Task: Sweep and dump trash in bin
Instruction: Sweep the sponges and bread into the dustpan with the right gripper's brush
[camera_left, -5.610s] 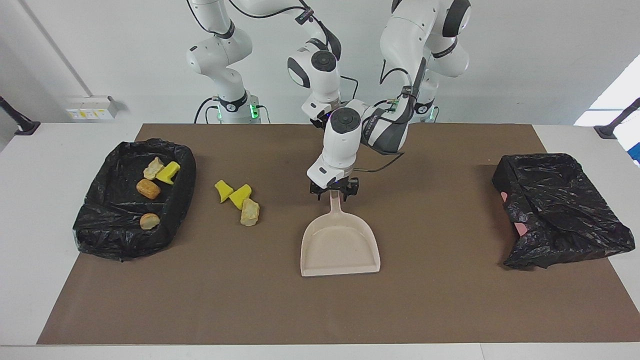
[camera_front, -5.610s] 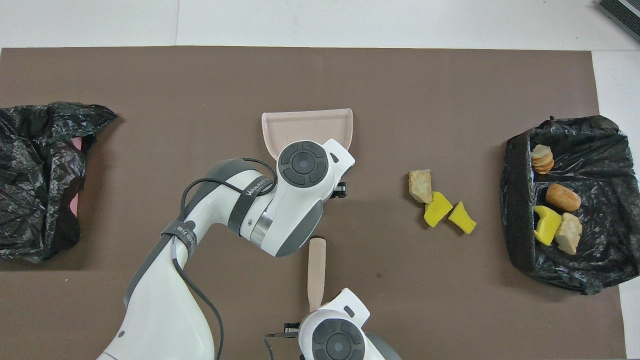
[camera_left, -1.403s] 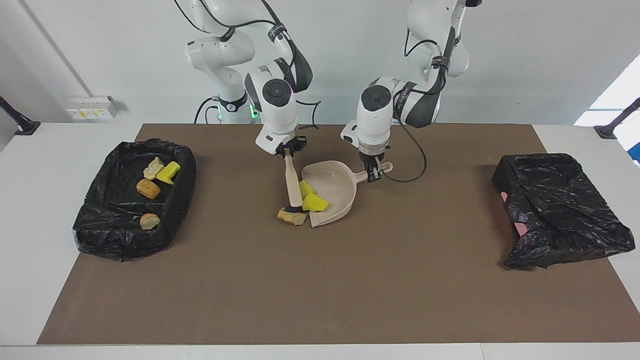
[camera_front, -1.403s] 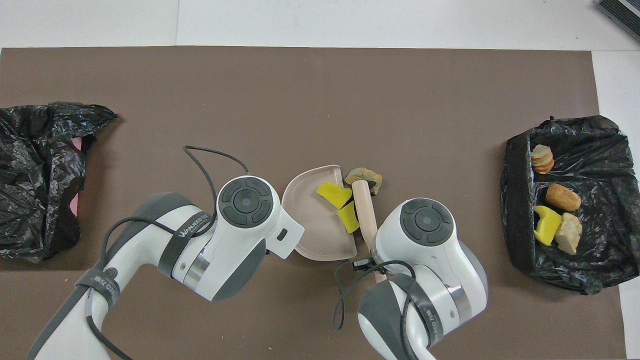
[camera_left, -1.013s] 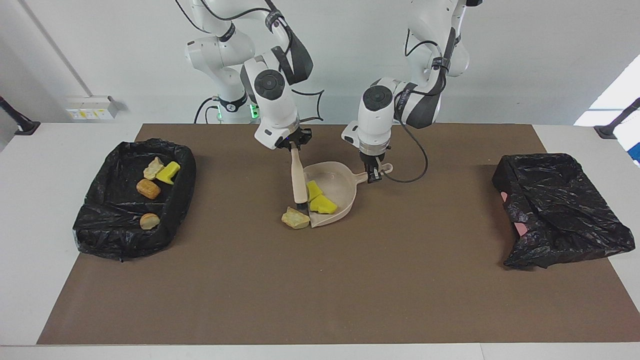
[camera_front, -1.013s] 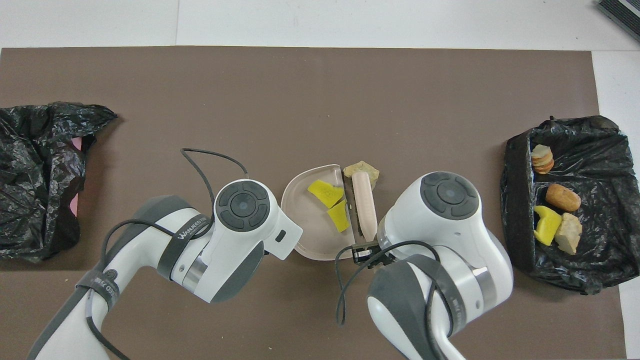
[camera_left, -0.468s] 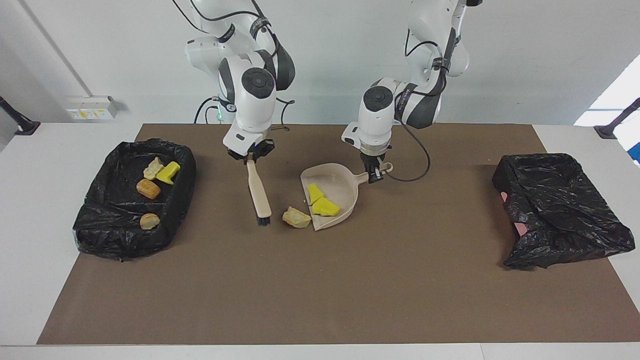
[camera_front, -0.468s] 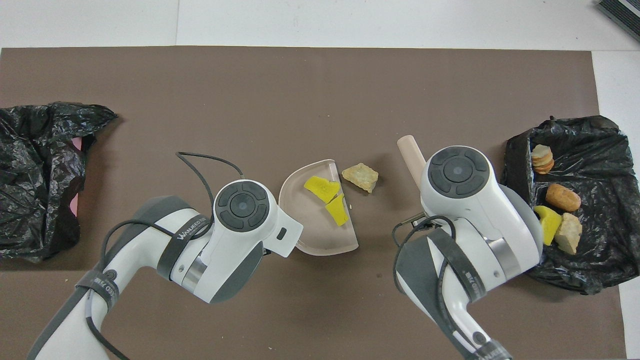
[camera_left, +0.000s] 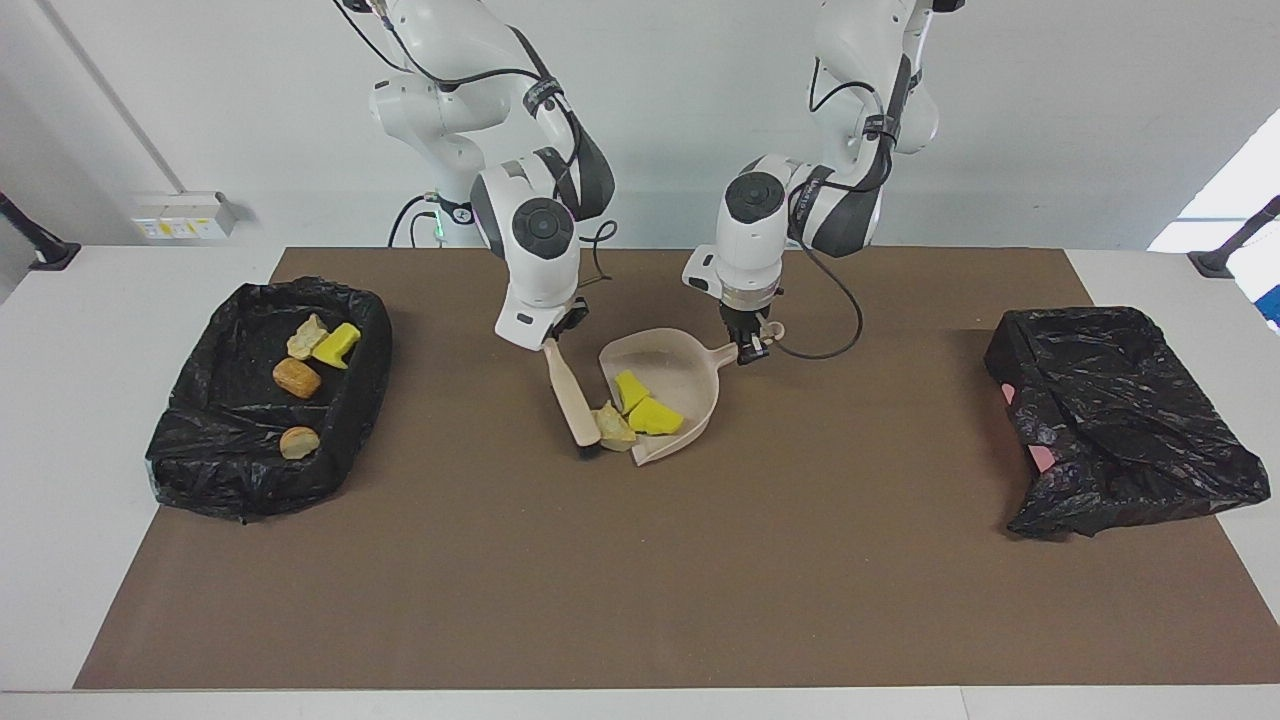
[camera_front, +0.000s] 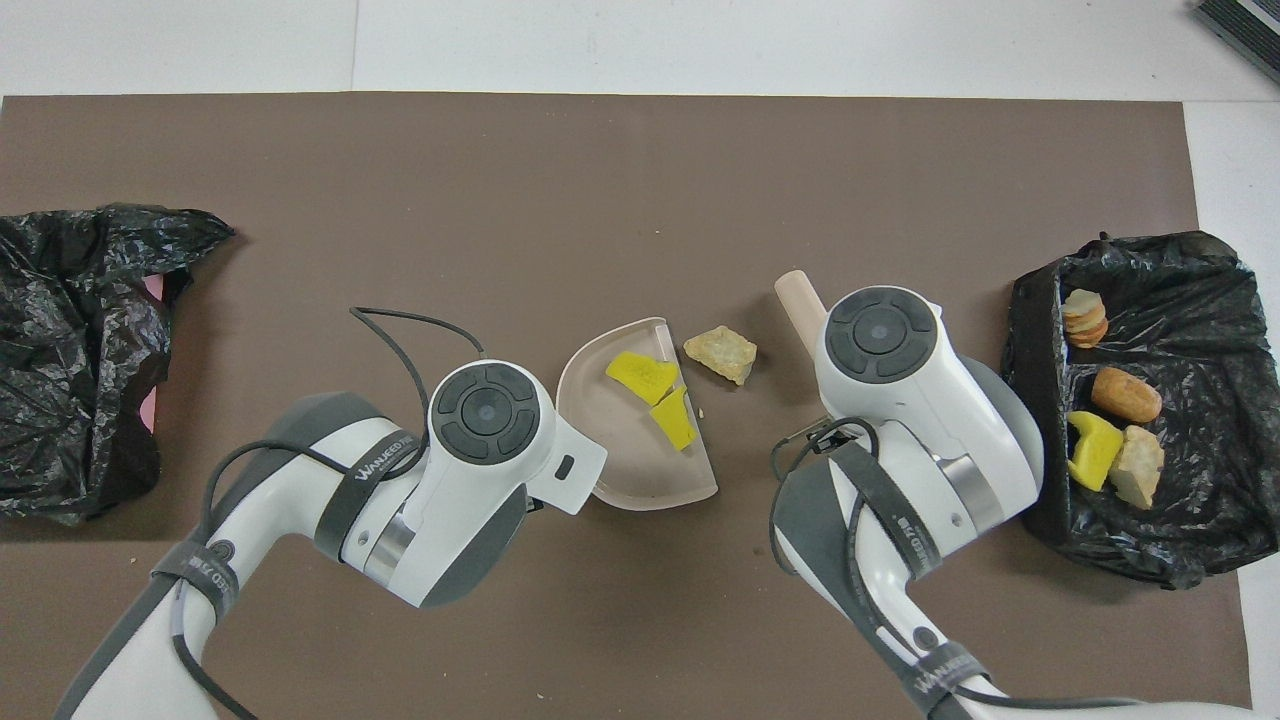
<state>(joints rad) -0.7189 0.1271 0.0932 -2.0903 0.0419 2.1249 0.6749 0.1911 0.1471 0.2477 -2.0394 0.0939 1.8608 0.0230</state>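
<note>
1. We find two yellow chunks (camera_left: 642, 402) of the trash lying side by side inside the dustpan (camera_left: 682, 372), near its open mouth.
2. In the facing view, a tan lump (camera_left: 612, 426) sits at 8 o'clock from the chunks, at the mouth edge, against the head of the brush (camera_left: 567, 394).
3. The dustpan rests on the brown mat (camera_left: 640, 580). In the facing view its mouth opens toward 8 o'clock and its handle points to 2 o'clock.
4. The left gripper (camera_left: 748, 346) is clamped on the end of that handle.
5. The right gripper (camera_left: 553, 337) is clamped on the brush's handle. In the facing view the brush slants from 11 o'clock down to its head at 5 o'clock.
6. In the facing view, at 9 o'clock from the dustpan and well apart, we see the black-lined bin (camera_left: 200, 465), which holds four more lumps (camera_left: 297, 377).
7. At 3 o'clock, well apart, a crumpled black bag (camera_left: 1120, 420) lies at the left arm's end of the table.
</note>
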